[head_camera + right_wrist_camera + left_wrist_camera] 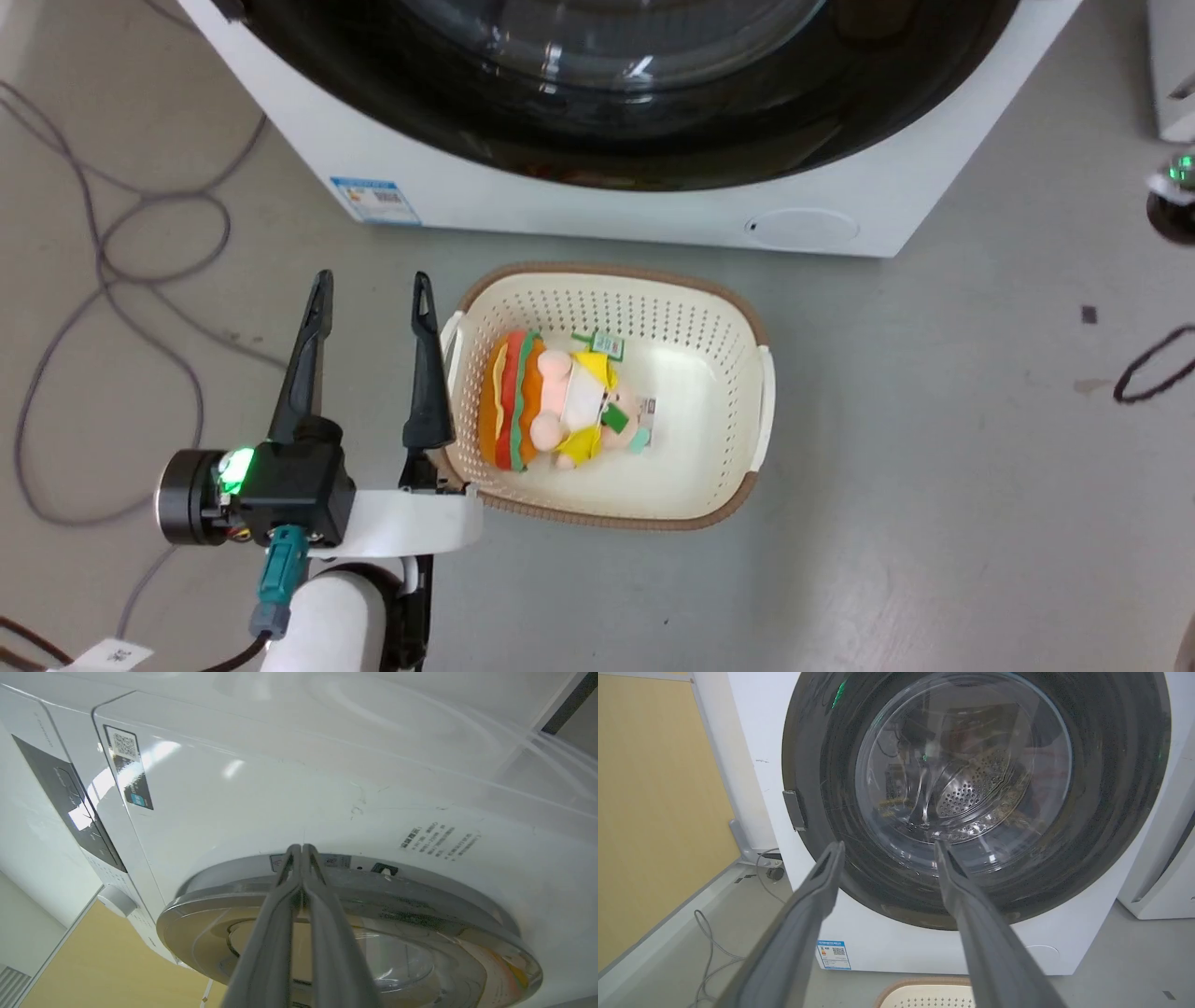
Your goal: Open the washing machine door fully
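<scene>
The door [1111,812] stands slightly ajar, glass facing outward. The left gripper [888,844] has its jaws wide apart and empty. The right gripper [302,847] has its jaws together at the door's rim.

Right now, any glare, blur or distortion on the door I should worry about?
Head view: sharp, light streaks on the door glass, no washout. Left wrist view: reflections on the glass partly veil the drum; left gripper soft up close. Right wrist view: wide-angle bends the edges of the washing machine, glare patches on its white panel, right gripper blurred near the lens.
</scene>
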`<state>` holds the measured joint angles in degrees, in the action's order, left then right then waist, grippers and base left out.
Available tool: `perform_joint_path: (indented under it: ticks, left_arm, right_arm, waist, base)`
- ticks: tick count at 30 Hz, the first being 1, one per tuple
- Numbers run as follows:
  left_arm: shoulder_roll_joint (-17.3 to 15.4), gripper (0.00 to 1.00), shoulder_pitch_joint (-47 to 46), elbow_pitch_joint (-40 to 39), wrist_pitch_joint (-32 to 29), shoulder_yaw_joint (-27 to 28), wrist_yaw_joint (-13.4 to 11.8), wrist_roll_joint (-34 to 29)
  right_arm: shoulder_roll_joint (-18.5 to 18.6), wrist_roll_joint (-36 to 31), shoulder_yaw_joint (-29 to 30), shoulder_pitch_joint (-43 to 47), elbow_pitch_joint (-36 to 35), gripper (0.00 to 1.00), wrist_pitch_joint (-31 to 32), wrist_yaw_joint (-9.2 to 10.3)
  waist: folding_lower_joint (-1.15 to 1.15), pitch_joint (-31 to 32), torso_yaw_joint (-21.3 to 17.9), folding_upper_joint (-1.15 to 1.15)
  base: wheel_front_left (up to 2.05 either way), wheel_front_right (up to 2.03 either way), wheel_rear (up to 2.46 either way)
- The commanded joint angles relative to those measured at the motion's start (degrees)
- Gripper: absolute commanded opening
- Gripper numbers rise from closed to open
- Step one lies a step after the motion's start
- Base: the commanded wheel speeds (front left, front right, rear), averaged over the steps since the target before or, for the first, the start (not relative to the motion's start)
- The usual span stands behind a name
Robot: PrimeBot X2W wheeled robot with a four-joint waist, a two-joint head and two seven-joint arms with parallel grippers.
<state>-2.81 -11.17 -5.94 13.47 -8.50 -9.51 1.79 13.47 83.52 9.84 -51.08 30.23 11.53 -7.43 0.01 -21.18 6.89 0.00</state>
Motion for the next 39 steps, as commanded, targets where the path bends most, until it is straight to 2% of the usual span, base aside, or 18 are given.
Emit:
perform_joint_path:
  ticks: [1,9,13,23,39]
  left_arm:
    - [-0.07,1.0,-1.21,-0.4,0.58,-0.31,-0.53,0.29]
    - [-0.07,1.0,-3.56,-0.75,1.52,-2.38,-1.89,1.05]
    - [-0.07,1.0,-3.89,-0.76,1.52,-2.89,-2.26,1.25]
    - [-0.07,1.0,-3.75,-0.42,1.52,-3.26,-2.77,1.44]
    - [-0.07,1.0,-3.48,0.55,1.52,-2.47,-1.55,1.06]
  right_arm:
    - [0.64,1.13,-0.41,-2.11,1.07,0.0,0.42,-0.05]
    - [1.97,2.06,-4.63,-9.77,6.4,0.0,1.46,-0.06]
    - [2.38,0.07,-7.26,-10.93,7.48,0.0,1.88,-0.06]
    - [2.99,-0.79,-11.67,-9.56,8.17,0.0,4.05,-0.06]
    - [3.08,2.04,-15.51,-6.18,5.61,0.0,8.2,-0.06]
  waist:
    - [-0.01,-0.9,0.59,0.0]
    - [-0.01,-4.03,2.34,0.0]
    - [-0.01,-4.52,2.99,0.0]
    - [-0.01,-4.3,3.33,0.0]
    - [-0.01,-2.53,1.56,0.0]
  base:
    - [0.0,0.0,0.0]
    - [0.0,0.0,0.0]
    - [0.0,0.0,0.0]
    - [0.0,0.0,0.0]
    - [0.0,0.0,0.0]
